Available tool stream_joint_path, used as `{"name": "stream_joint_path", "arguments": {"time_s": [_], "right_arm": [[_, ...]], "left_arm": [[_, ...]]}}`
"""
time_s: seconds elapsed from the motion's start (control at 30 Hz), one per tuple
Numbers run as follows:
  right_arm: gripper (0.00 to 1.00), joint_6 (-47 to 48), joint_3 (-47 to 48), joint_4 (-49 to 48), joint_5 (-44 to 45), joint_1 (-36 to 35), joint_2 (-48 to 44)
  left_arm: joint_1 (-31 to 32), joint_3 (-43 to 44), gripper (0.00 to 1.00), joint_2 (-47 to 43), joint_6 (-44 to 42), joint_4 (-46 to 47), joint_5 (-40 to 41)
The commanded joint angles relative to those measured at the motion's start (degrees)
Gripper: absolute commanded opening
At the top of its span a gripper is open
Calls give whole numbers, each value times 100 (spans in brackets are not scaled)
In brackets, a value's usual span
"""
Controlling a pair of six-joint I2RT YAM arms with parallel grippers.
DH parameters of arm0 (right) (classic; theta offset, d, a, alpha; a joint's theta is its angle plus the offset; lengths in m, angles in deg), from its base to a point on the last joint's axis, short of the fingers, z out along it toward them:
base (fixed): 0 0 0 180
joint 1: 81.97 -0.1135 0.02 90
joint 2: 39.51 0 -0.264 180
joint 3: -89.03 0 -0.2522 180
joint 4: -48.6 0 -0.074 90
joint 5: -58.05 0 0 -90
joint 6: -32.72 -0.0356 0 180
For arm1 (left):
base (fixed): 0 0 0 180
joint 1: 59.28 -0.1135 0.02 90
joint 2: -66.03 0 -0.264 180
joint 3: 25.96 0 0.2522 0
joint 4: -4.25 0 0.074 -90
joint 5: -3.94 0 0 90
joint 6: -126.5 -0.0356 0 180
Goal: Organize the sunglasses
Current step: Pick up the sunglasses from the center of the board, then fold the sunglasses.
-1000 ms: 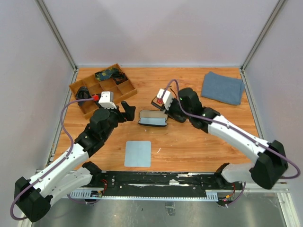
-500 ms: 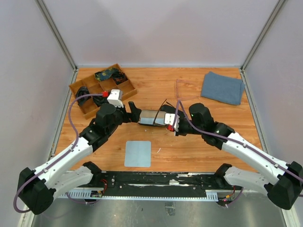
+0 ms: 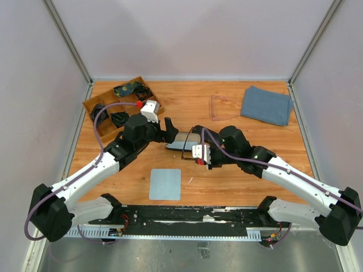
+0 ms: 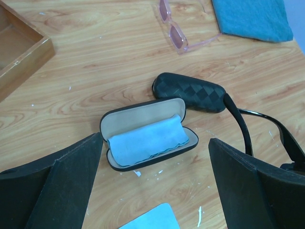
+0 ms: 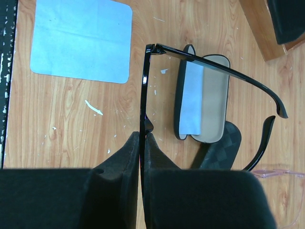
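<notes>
Right gripper [image 5: 141,140] pinched tight on black sunglasses [image 4: 241,128], front rim. Temples unfolded, one crossing over end of open case [image 4: 143,114], rest hanging just beside it. Left gripper [image 4: 155,138] spread wide, hovering over open case, nothing in it. Blue cloth [image 4: 145,143] lying inside open case. Pink sunglasses [image 4: 174,31] on worktop [image 3: 181,105], well behind open case, past closed case [image 4: 190,90].

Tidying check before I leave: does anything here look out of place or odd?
The black sunglasses, held in the jaws of the right gripper, have their temples unfolded over the open case, so they would hardly fit it. The pink glasses lie loose beside the blue towel.
</notes>
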Motion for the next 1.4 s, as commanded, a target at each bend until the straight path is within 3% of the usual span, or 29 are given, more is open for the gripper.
{"name": "stream_joint_path", "arguments": {"time_s": [0.0,0.33,0.8,1.37], "right_arm": [[1,333,254,260,-263,-111,28],[1,549,432,598,-394,-225,236],[1,764,544,942,-510,-414,250],[1,572,573,863,-67,-423,249]], "left_arm": [[3,305,99,75,-127,84,-206],[382,1435,100,930,-682,-235,-116],[949,3345,100,2912,-2026,-1985,-786],[1195,3631,99,3176,-2756,-3279,-1182]]}}
